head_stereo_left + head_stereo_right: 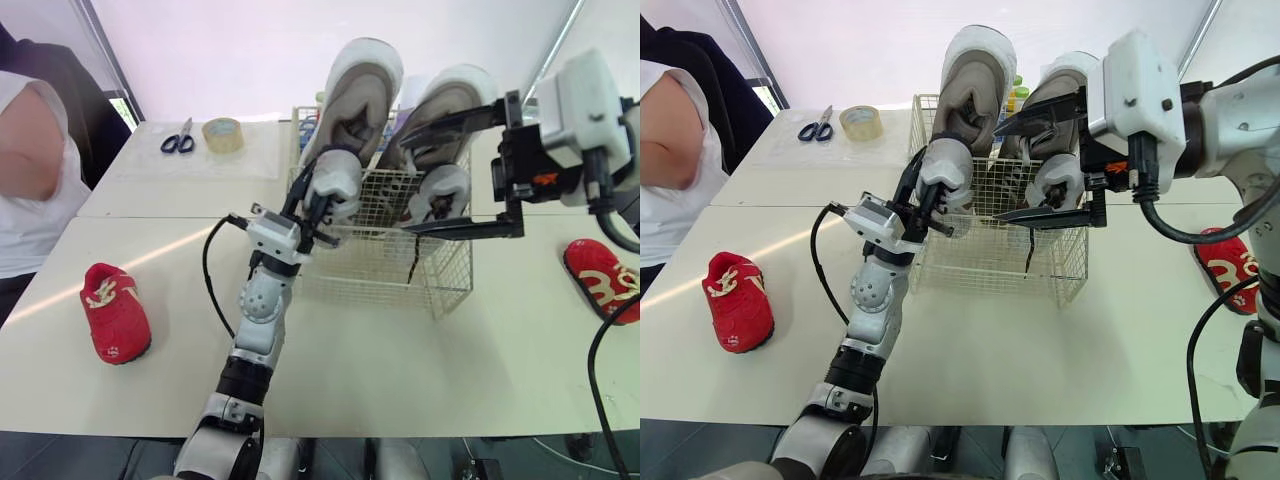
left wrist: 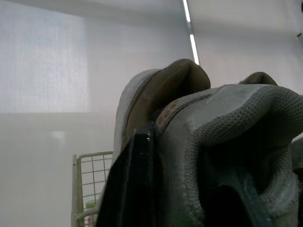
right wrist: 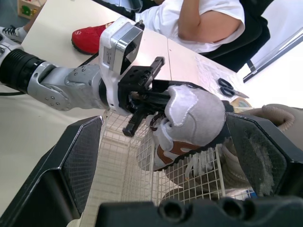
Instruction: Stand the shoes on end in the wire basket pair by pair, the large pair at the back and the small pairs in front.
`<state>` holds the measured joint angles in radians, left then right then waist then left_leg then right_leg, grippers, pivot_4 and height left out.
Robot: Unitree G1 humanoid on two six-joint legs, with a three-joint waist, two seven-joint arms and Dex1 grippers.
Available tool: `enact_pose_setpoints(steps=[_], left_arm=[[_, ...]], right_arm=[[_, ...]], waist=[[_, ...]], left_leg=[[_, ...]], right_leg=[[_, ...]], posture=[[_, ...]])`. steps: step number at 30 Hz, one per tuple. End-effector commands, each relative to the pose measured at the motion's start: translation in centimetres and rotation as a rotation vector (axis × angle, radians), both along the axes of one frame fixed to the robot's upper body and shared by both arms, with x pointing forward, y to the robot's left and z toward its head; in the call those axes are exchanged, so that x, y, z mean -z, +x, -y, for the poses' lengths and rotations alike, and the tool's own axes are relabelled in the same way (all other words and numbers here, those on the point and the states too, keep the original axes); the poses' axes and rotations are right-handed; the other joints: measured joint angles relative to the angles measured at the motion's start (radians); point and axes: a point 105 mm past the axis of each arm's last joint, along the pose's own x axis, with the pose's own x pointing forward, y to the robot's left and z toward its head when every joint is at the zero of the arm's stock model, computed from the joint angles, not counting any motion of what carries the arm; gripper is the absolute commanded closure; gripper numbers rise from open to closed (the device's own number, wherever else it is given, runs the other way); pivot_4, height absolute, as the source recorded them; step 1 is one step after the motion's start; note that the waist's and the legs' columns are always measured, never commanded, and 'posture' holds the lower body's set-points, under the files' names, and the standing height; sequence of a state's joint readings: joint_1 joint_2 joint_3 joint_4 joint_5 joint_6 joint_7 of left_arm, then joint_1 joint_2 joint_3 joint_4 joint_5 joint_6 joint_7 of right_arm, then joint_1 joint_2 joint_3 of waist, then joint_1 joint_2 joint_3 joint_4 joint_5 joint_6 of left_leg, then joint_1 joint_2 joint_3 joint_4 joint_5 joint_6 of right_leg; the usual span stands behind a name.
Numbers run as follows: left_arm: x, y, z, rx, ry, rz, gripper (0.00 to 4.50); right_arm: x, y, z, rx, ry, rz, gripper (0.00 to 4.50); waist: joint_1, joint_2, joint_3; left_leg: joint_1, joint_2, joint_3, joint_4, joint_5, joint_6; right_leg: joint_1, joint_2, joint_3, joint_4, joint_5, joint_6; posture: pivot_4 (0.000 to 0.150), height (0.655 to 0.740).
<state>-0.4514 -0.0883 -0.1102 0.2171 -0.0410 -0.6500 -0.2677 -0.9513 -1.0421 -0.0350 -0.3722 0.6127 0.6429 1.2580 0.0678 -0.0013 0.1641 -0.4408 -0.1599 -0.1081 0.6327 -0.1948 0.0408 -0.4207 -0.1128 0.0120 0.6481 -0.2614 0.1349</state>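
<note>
Your left gripper [image 1: 322, 200] has its jaws pinching a small grey shoe [image 1: 338, 178] at the front left of the wire basket [image 1: 380, 262]. The right gripper's [image 1: 403, 182] jaws are spread wide above a second small grey shoe [image 1: 442, 192] at the basket's front right. Large sneakers [image 1: 360, 90] stand on end at its back.

the wire basket [image 1: 440, 270] is thin metal wire with a pale, smooth coat. the large shoes [image 1: 360, 90] look like matt grey-brown suede and mesh cloth over white rubbery soles. the small grey shoe [image 1: 338, 178] is soft napped cloth with a smooth white sole. the red shoe [image 1: 115, 310] is matt cloth. the right tool [image 1: 403, 180] has black pads [image 3: 80, 161] that are finely dimpled and dull. the left tool [image 1: 320, 205] has fingers [image 2: 135, 184] of smooth, glossy black. the surface [image 1: 400, 370] is smooth cream with a faint sheen.
</note>
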Motion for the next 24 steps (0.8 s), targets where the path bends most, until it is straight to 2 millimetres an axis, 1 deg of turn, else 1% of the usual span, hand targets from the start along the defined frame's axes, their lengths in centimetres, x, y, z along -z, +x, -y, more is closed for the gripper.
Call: enact_pose_setpoints(steps=[1,2,4,9,12,15,19,21,24], left_arm=[[2.2,1.1,-0.2,0.004,-0.014,-0.155,1.80],[2.3,1.2,-0.5,-0.001,-0.026,-0.176,1.34],[2.3,1.4,-1.0,-0.009,-0.032,-0.191,1.34],[1.7,1.4,-3.4,-0.087,-0.043,-0.197,1.34],[1.1,1.3,-4.2,-0.111,-0.035,-0.179,1.34],[-0.2,1.1,-5.5,-0.152,-0.021,-0.132,1.34],[-1.6,1.1,-6.4,-0.155,-0.034,-0.115,1.34],[-2.3,1.1,-6.4,-0.134,-0.054,-0.117,1.34],[-2.8,0.6,-5.9,-0.111,-0.011,-0.087,1.34]], right_arm=[[-1.1,-0.6,0.2,0.003,0.014,0.063,0.00],[-1.1,-0.5,0.2,0.004,0.015,0.065,0.00],[-1.1,-0.5,0.2,0.004,0.017,0.067,0.00],[-1.0,-0.4,0.2,0.005,0.023,0.071,0.00],[-1.0,-0.3,0.2,0.003,0.028,0.073,0.00],[-1.0,-0.2,0.3,0.002,0.030,0.075,0.00],[-0.9,0.0,0.3,-0.002,0.033,0.079,0.00],[-0.9,0.1,0.2,-0.007,0.038,0.080,0.00],[-0.8,0.2,0.1,-0.011,0.040,0.082,0.00]], waist=[[0.000,0.000,0.000],[0.000,0.000,0.000],[-0.003,0.000,0.000],[-0.011,0.000,0.000],[-0.025,0.000,0.000],[-0.033,0.000,0.000],[-0.030,0.000,0.000],[-0.028,0.000,0.000],[-0.028,0.000,0.000]], left_leg=[[0.000,0.000,0.000,0.000,0.000,0.000],[0.000,0.000,0.000,0.000,0.000,0.000],[0.000,0.000,0.000,0.000,0.000,0.000],[0.000,0.000,0.000,0.000,0.000,0.000],[0.000,0.001,0.000,-0.001,0.000,0.000],[0.000,0.001,-0.001,-0.002,0.000,0.000],[0.000,0.001,-0.001,-0.002,0.000,0.000],[0.000,0.001,-0.001,-0.002,0.000,0.000],[-0.001,0.001,0.000,-0.001,0.000,0.000]], right_leg=[[0.000,0.000,0.000,0.000,0.000,0.000],[0.000,0.000,0.000,0.001,0.000,0.000],[0.000,0.000,0.000,0.001,0.000,0.000],[0.000,0.001,0.001,0.001,0.000,-0.001],[0.000,0.001,0.001,0.002,0.001,-0.001],[-0.001,0.002,0.002,0.002,0.001,0.000],[-0.002,0.002,0.002,0.002,0.001,0.000],[-0.004,0.002,0.002,0.001,0.001,0.000],[-0.004,0.002,0.002,-0.001,0.001,0.000]], posture=[[0.150,0.7400],[0.150,0.7400],[0.150,0.7400],[0.150,0.7400],[0.150,0.7400],[0.150,0.7400],[0.150,0.7400],[0.150,0.7400],[0.150,0.7400]])
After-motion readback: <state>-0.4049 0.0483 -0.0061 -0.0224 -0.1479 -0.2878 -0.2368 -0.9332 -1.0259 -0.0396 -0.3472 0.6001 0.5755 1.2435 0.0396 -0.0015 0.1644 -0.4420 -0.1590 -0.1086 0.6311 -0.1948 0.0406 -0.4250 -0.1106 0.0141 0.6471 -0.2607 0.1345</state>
